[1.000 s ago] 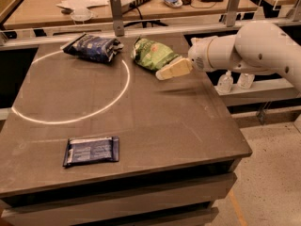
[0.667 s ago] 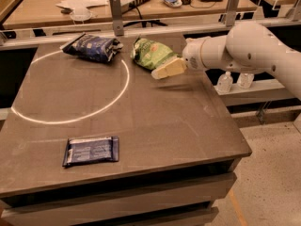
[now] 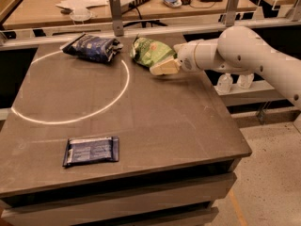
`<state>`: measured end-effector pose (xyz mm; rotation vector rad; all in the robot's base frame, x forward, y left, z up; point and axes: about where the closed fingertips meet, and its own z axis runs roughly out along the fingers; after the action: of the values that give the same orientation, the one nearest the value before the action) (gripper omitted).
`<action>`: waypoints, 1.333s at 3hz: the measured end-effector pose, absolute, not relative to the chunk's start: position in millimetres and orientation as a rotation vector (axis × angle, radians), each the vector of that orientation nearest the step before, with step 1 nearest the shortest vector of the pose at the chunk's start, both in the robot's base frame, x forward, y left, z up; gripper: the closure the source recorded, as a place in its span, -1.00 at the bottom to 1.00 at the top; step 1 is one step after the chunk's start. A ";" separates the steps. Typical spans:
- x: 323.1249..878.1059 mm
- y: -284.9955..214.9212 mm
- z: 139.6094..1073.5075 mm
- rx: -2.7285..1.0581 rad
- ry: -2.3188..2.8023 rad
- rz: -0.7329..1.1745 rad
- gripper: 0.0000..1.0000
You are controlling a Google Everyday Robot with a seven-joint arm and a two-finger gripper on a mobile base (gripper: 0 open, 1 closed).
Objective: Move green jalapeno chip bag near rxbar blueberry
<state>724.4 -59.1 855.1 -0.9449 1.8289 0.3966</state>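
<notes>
**ENTRY: green jalapeno chip bag, far side of desk, claw at its edge**

Item. Green jalapeno chip bag (image 3: pixel 151 51): puffy, light green, wrinkled foil. It lies flat on the far part of the desk (image 3: pixel 178 121), just outside the right-hand sweep of a white circle line (image 3: pixel 123 86) marked on the top. Its long axis appears to run on a slant, from the far left down toward the near right.

Claw. The claw (image 3: pixel 163 68) sits at the bag's near-right end, touching it or just short of touching; the contact itself is not clear. The claw is mostly open; whether it is closing cannot be told. The white arm (image 3: pixel 244 51) reaches in low from the picture's right.

Governing relation. From the claw, the bag lies to the picture's left and slightly farther back, so the claw meets the bag end-on, roughly along its long axis rather than across it. Judgement: the approach or grasp stage is in hand; the carry has not begun.

Target. Rxbar blueberry (image 3: pixel 91 150): flat dark navy wrapper near the front-left of the desk, well apart from the bag. Judgement: the coming move runs diagonally, toward the front edge and the picture's left, crossing the circle.

Other holdings. Dark blue chip bag (image 3: pixel 93 47), just beside the green one on its left, not touching as far as can be seen. Risk, as judgement: slippery foil held by one end may sag or slip.
</notes>
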 end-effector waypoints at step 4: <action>714.7 -63.2 874.0 -0.996 1.800 0.406 1.00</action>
<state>714.7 -63.2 874.0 -0.9958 1.7999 0.4056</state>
